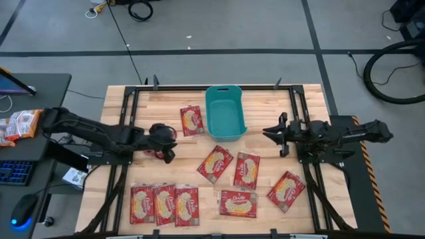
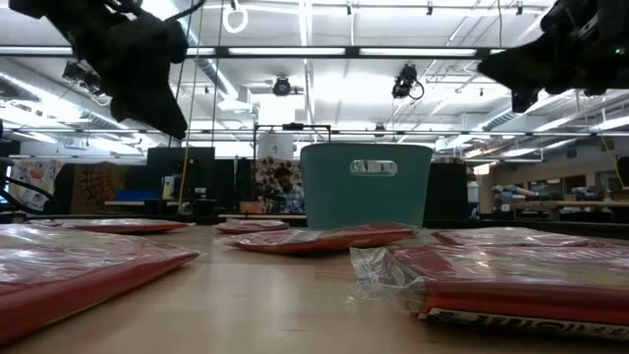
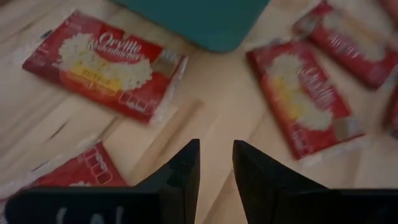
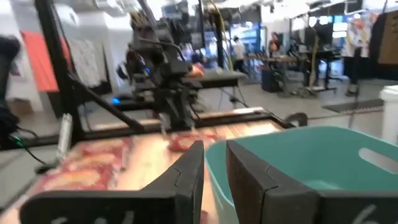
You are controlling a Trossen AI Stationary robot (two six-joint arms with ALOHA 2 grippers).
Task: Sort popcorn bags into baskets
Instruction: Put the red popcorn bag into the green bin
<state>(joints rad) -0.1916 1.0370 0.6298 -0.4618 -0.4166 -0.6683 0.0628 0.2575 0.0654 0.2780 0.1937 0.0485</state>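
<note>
Several red popcorn bags lie flat on the wooden table: one point(image 1: 192, 120) beside the teal basket point(image 1: 224, 111), two point(image 1: 214, 163) point(image 1: 246, 170) in the middle, and a row point(image 1: 165, 203) along the near edge. The basket stands at the far middle, with nothing showing inside it. My left gripper point(image 3: 216, 155) hovers open above bare wood left of the basket point(image 1: 170, 145), with a bag's corner point(image 3: 81, 171) just below it. My right gripper point(image 4: 214, 155) point(image 1: 269, 131) hangs level, right of the basket, its fingers a little apart with nothing between them.
More bags lie at the near right point(image 1: 286, 190) and near middle point(image 1: 238, 202). Black frame rails point(image 1: 129, 113) run along the table's sides. An orange-and-white snack packet point(image 1: 18, 124) lies on the side desk to the left, beside a keyboard and mouse.
</note>
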